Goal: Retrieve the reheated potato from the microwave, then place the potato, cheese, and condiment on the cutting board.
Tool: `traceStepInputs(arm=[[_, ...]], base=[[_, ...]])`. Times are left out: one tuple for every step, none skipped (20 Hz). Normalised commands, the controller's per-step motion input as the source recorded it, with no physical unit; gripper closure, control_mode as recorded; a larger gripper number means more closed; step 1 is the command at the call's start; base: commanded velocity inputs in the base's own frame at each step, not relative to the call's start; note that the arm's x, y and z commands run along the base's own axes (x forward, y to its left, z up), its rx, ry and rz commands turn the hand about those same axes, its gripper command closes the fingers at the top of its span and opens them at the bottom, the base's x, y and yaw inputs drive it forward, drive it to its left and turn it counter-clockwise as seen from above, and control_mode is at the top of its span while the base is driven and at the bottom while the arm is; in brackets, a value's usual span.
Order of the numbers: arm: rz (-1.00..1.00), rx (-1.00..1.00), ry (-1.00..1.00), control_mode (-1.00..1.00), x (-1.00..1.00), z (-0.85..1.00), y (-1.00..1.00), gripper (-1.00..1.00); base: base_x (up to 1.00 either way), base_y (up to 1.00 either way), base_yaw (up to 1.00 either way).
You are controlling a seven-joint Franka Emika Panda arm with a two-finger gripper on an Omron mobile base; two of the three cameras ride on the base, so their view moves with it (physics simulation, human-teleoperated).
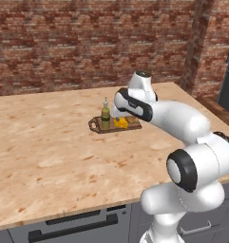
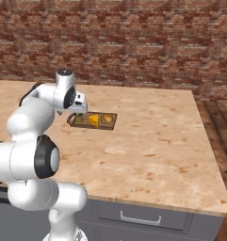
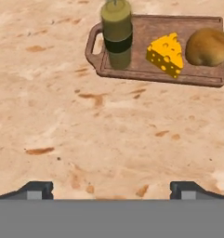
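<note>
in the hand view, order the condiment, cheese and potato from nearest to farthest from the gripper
The gripper is open, back from the cutting board.
1. Condiment: at the board's handle end, left, nearest by its base.
2. Cheese: middle of the board; close to the condiment's range, a narrow call.
3. Potato: far right end, farthest.

We see the cutting board (image 3: 146, 74) lying on the pale wood countertop (image 3: 99, 135), its loop handle at the left. On it stand the condiment (image 3: 117, 35) upright by the handle, the cheese (image 3: 167, 55) in the middle, and the potato (image 3: 207, 47) at the right end. Our gripper (image 3: 111, 188) hangs wide open, fingertips (image 3: 36, 188) well apart, holding nothing.
</note>
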Motion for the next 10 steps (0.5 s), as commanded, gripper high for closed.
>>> traceStepInputs(arm=[[0.13,-0.02,0.13,-1.0,-0.61,0.27,-0.17,-1.0],[0.13,-0.02,0.12,-1.0,-0.6,0.28,-0.17,-1.0],[0.12,-0.01,0.09,-1.0,-0.62,0.27,-0.18,-1.0],[0.12,-0.01,0.07,-1.0,-0.63,0.27,-0.18,-1.0],[0.11,0.0,0.07,-1.0,-0.63,0.26,-0.19,-1.0],[0.12,0.0,0.06,-1.0,-0.64,0.26,-0.2,-1.0],[0.1,0.0,0.04,-1.0,-0.65,0.25,-0.19,-1.0],[0.11,-0.01,0.04,-1.0,-0.65,0.24,-0.18,-1.0],[0.09,-0.01,0.03,-1.0,-0.65,0.24,-0.17,-1.0],[0.09,0.0,0.01,-1.0,-0.66,0.25,-0.18,-1.0]], base=[[0.0,0.0,0.0],[0.0,0.0,0.0],[0.0,0.0,0.0],[0.0,0.0,0.0],[0.0,0.0,0.0],[0.0,0.0,0.0],[0.0,0.0,0.0],[0.0,0.0,0.0],[0.0,0.0,0.0],[0.0,0.0,0.0]])
